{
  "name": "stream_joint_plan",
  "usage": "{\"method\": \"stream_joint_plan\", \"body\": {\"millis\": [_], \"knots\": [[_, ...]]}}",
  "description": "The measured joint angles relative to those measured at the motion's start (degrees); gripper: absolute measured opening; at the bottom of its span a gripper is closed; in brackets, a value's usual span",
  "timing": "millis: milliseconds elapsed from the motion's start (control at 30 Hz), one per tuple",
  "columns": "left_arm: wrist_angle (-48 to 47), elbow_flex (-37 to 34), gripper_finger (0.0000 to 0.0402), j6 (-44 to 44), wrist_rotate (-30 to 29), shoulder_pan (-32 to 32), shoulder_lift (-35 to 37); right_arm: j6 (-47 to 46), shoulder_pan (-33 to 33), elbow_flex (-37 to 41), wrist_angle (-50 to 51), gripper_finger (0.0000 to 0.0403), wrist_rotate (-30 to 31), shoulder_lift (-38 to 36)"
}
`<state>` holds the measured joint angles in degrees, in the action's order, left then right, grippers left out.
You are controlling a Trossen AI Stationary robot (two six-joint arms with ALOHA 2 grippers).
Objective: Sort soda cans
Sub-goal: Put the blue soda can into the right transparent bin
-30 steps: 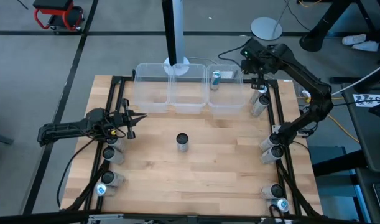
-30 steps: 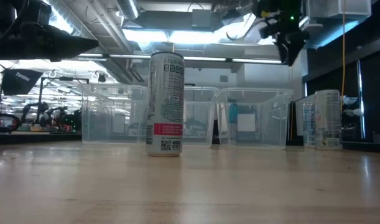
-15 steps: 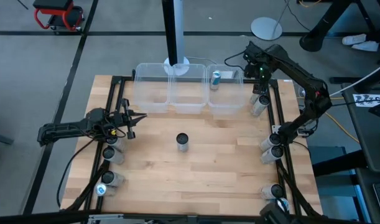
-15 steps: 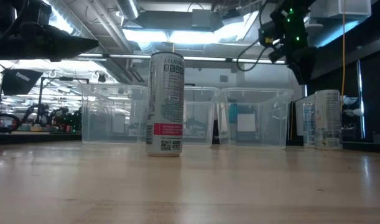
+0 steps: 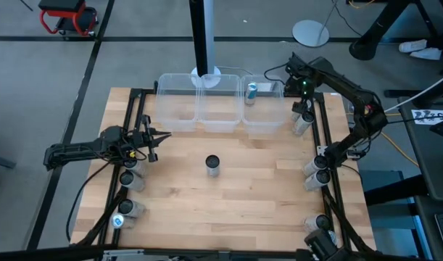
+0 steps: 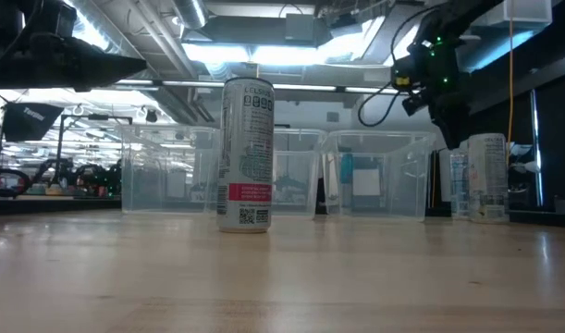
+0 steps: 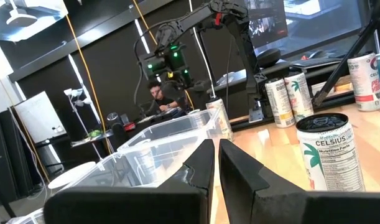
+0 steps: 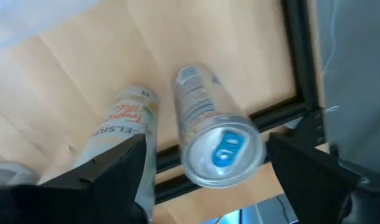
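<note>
One soda can [image 5: 212, 165] stands upright alone mid-table, large in the low view [image 6: 247, 153] and near my left gripper's camera [image 7: 329, 152]. Another can [image 5: 251, 90] stands inside the rightmost clear bin. More cans stand in groups along the table's left [image 5: 128, 177] and right [image 5: 315, 170] edges. My right gripper [image 5: 305, 93] hangs open above the far-right pair of cans [image 5: 301, 119]. Its fingers stand either side of a blue-topped can [image 8: 219, 151], apart from it. My left gripper [image 5: 156, 137] waits at the left, shut, pointing right.
Three clear plastic bins [image 5: 220, 109] sit in a row along the far edge. A black frame rail [image 5: 328, 145] runs down each side of the table, with cans next to it. A dark post [image 5: 203, 36] rises behind the bins. Bare wood surrounds the middle can.
My right gripper has moved mainly downward, ending over the far-right pair of cans.
</note>
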<state>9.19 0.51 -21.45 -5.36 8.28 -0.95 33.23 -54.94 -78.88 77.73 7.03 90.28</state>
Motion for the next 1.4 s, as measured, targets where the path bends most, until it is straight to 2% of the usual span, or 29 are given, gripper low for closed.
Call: {"method": "stream_joint_plan", "body": {"millis": [200, 400, 867, 1400], "knots": [[0.00, 0.00, 0.0017, 0.02, 0.00, -0.01, 0.00, 0.07, -0.70, 0.97, -0.37, 0.0337, 4.01, 0.00], [0.00, 0.00, 0.0017, -0.15, -0.01, 0.01, 0.00, 0.07, -0.66, 0.97, -0.96, 0.0337, 4.80, 0.00], [0.00, 0.00, 0.0017, -0.01, -0.01, -0.01, 0.00, 0.07, -0.66, 1.07, -2.70, 0.0337, 4.44, 0.00], [0.07, 0.00, 0.0017, -0.49, 0.00, -0.01, 0.07, 1.75, -1.72, 8.37, -7.76, 0.0337, 3.27, 0.02]]}}
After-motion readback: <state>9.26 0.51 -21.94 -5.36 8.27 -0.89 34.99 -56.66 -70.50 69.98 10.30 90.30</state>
